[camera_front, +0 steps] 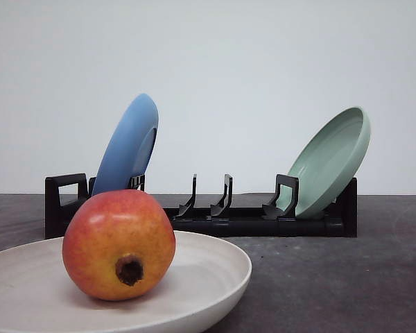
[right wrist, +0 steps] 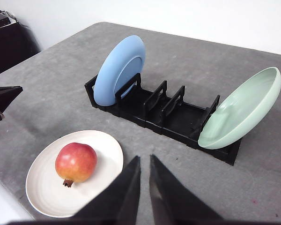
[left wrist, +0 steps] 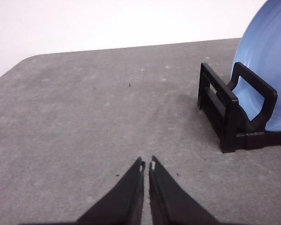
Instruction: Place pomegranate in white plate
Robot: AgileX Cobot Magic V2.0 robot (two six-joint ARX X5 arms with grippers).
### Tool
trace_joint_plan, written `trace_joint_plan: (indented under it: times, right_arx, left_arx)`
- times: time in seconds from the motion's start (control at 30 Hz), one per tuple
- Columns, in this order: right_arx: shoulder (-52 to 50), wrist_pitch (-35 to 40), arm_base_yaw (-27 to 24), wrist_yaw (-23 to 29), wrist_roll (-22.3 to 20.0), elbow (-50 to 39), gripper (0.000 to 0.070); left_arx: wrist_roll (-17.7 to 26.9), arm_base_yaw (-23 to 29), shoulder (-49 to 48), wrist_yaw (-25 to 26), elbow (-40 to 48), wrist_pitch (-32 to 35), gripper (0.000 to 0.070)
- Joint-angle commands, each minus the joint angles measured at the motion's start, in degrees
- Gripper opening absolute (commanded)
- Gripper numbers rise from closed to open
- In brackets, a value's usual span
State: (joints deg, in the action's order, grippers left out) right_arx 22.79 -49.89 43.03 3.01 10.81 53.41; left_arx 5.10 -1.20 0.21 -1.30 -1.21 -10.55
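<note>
**A:** Where's the pomegranate [camera_front: 118, 244] right now?

**B:** Sitting in the white plate [camera_front: 215, 277], resting on the plate's floor with its dark stub end turned toward the near edge of the worktop [right wrist: 61, 89]. The right wrist view shows it a little off the plate's middle, well inside the rim. Nothing is touching it.

**A:** So the job looks finished?

**B:** I'd judge so. The fruit is inside the rim and neither arm is holding it.

**A:** What about the grippers?

**B:** The left gripper [left wrist: 146, 165] has its fingers drawn together with only a sliver between the tips, and nothing in them. It hangs over bare worktop, beside the end of the black rack [right wrist: 161, 112] where the blue plate [right wrist: 120, 68] stands. The right gripper [right wrist: 144, 159] is also nearly closed and empty, hanging above the worktop between the white plate and the rack.

**A:** Why would they be up there?

**B:** My guess is that both are clear of the plate so nothing nudges the fruit. It's round, so it could roll if bumped, though the raised rim should keep it in.

**A:** And the rack?

**B:** It lies toward the far side of the worktop. The blue plate leans in a slot at one end, and the green plate [right wrist: 239, 110] tilts against the other end.
</note>
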Motion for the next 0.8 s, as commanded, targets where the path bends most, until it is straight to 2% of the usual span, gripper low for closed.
trace_joint_plan:
  times: [0.0, 0.23, 0.33, 0.43, 0.53, 0.67, 0.77]
  right_arx:
    - [0.3, 0.6, 0.3, 0.0, 0.7, 0.3, 0.0033]
    - [0.2, 0.9, 0.3, 0.0, 0.7, 0.1, 0.0033]
    - [-0.1, 1.1, -2.1, -0.2, 0.6, -0.4, 0.0033]
    - [-0.1, 1.4, -8.5, -2.1, -0.5, -2.0, 0.0033]
    - [-0.8, 5.1, -16.7, -1.2, -5.3, -6.1, 0.0033]
    - [-3.5, 16.8, -26.1, -1.0, -11.5, -15.6, 0.0033]
    - [-6.6, 27.9, -30.2, -1.0, -13.3, -24.0, 0.0033]
  left_arx:
    - [-0.2, 0.0, 0.0, -0.2, 0.6, -0.2, 0.0000]
    - [-0.2, 0.0, 0.0, -0.2, 0.6, -0.2, 0.0000]
    - [-0.2, 0.0, 0.0, -0.2, 0.6, -0.2, 0.0000]
    - [-0.2, 0.0, 0.0, -0.2, 0.5, -0.2, 0.0000]
    - [-0.2, 0.0, 0.0, -0.2, 0.6, -0.2, 0.0000]
    - [-0.2, 0.0, 0.0, -0.2, 0.6, -0.2, 0.0000]
    - [-0.2, 0.0, 0.0, -0.2, 0.5, -0.2, 0.0000]
